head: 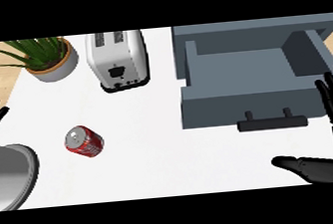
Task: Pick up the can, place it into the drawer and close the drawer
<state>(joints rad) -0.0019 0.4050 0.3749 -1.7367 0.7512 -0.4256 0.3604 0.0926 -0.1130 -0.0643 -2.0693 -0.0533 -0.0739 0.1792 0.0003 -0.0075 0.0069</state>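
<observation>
With both hands' fingers spread wide and holding nothing, the can (84, 141) may tip when nudged on the table (165, 154).

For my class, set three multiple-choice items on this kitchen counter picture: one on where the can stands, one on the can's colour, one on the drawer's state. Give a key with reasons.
1. Where is the can?
A. inside the drawer
B. on the white counter, left of the drawer
C. on top of the toaster

2. What colour is the can's side?
A. red
B. green
C. blue

3. What state is the drawer in?
A. pushed shut
B. pulled open
C. taken off the counter

Key: 1 B, it stands on the counter below the toaster; 2 A, its wall shows red; 3 B, its grey inside shows behind the black handle.
</observation>
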